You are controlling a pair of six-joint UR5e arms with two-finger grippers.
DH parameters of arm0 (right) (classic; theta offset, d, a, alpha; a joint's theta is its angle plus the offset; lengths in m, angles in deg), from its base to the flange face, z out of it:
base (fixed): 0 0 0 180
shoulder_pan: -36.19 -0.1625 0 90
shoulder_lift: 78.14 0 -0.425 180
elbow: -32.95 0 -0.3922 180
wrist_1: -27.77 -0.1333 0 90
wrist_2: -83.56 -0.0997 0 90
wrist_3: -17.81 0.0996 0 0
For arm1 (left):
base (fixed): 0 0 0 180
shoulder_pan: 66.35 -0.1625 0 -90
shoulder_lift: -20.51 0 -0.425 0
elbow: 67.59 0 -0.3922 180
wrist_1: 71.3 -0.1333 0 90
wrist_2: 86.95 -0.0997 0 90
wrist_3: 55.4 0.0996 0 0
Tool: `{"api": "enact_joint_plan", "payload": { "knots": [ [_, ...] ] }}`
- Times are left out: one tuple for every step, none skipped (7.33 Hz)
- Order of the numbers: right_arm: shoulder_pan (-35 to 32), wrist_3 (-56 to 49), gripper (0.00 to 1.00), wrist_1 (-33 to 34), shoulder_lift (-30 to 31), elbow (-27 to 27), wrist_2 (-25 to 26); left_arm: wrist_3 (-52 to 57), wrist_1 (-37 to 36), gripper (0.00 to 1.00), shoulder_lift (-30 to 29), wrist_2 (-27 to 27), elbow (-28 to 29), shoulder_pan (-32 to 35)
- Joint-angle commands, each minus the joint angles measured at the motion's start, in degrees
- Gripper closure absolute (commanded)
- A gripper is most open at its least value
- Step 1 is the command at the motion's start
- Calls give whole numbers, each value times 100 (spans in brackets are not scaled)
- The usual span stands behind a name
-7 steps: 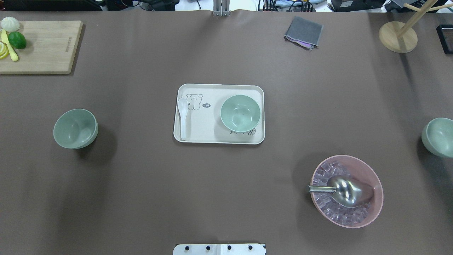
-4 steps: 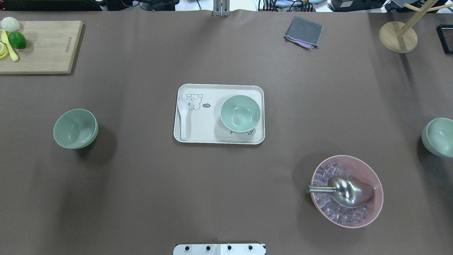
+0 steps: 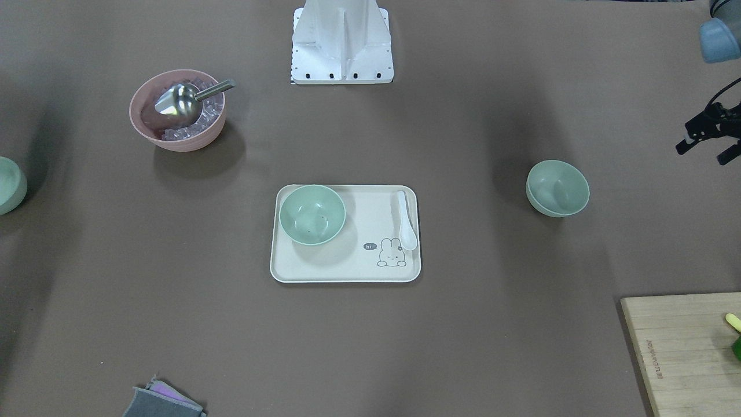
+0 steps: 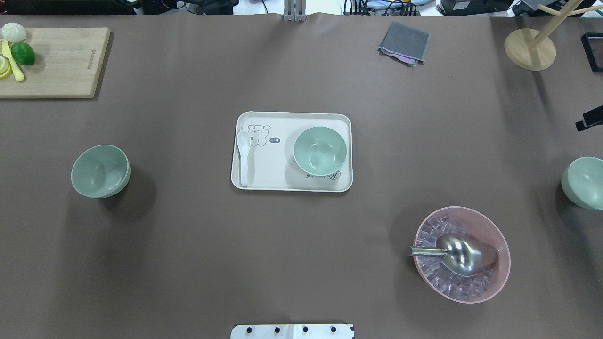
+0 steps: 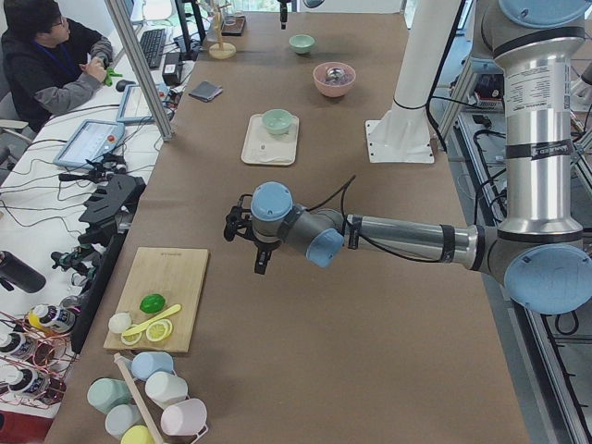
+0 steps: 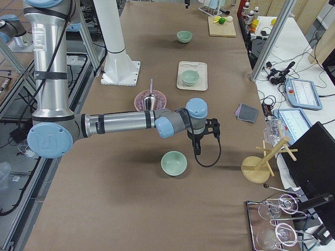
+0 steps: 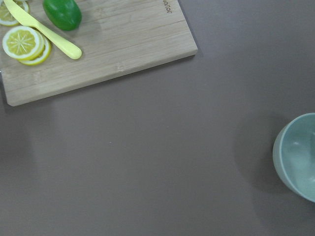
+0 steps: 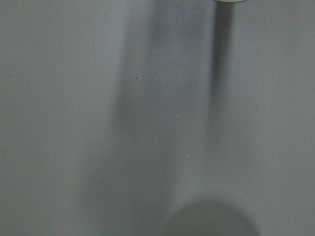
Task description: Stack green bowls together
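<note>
Three green bowls stand apart, all upright and empty. One sits on the cream tray [image 4: 264,181] at mid table [image 4: 320,151] [image 3: 312,215]. Another is on my left side [image 4: 100,170] [image 3: 557,188] and shows at the right edge of the left wrist view [image 7: 300,157]. The last is at the far right edge [image 4: 582,182] [image 6: 174,163]. My left gripper [image 3: 702,154] hovers open and empty, outboard of the left bowl. My right gripper [image 4: 589,120] [image 6: 205,138] pokes in just beyond the right bowl, fingers apart, holding nothing.
A pink bowl [image 4: 490,282] with ice cubes and a metal scoop [image 4: 459,254] stands front right. A white spoon [image 4: 243,157] lies on the tray. A wooden board [image 4: 61,66] with lime and lemon is back left. A grey cloth [image 4: 404,42] and wooden stand [image 4: 529,49] are at the back.
A black part of my right gripper has come into the overhead view at the right edge, beyond the right bowl. The bowls have not moved.
</note>
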Motion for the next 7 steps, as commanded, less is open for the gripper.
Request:
{"api": "enact_joint_plan", "payload": {
  "knots": [
    [256, 483, 0, -89, 14, -34, 710, -1100, 15, 2, -246, -293, -17, -563],
    [256, 483, 0, -89, 76, -34, 738, -1540, 6, 2, -325, -827, -43, -957],
    [256, 483, 0, -107, 155, -25, 721, -1797, -2, 2, -369, -1067, -26, -1222],
    [256, 474, 0, -116, 173, -17, 703, -2069, -2, 2, -378, -1095, 18, -1398],
    [256, 465, 0, -116, 173, -25, 703, -2116, -2, 2, -404, -1270, 18, -1505],
    [256, 430, 0, -133, 173, -25, 694, -2125, -2, 2, -439, -1445, 36, -1706],
    [256, 430, 0, -133, 173, -25, 694, -2134, 6, 2, -544, -1447, 71, -1769]
  ]
}}
